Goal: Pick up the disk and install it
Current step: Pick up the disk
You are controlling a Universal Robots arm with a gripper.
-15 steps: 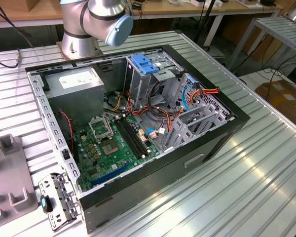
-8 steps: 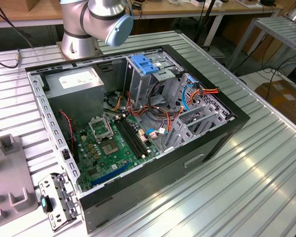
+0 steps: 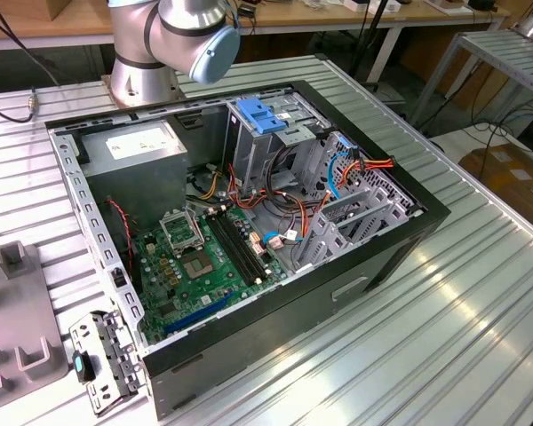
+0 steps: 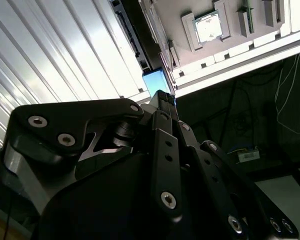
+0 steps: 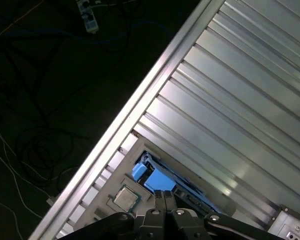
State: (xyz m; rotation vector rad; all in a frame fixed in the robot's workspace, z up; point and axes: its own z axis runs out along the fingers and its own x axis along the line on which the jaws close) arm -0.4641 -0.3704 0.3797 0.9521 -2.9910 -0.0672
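Observation:
The disk [image 5: 149, 176] shows as a blue-framed block standing in a grey fixture [image 5: 115, 172] near the table's edge; a dark strip runs on from its blue end. My gripper [image 5: 163, 194] hangs just over that blue end, its two black fingers pressed together. Whether they touch the disk I cannot tell. In the second wrist view the gripper [image 4: 162, 95] tapers to a point right beside the disk's pale blue end [image 4: 156, 81]. The open computer case [image 3: 400, 253] lies on the table in the exterior view, a blue slotted bracket [image 3: 262, 115] topping its grey drive cage.
A processor chip [image 5: 126, 197] sits in the fixture beside the disk. The ribbed aluminium table's edge [image 5: 140, 105] drops off to a dark floor with cables. The arm's base [image 3: 142, 80] stands behind the case. A grey fixture [image 3: 18, 302] and a small metal bracket [image 3: 102, 359] lie at the exterior view's left.

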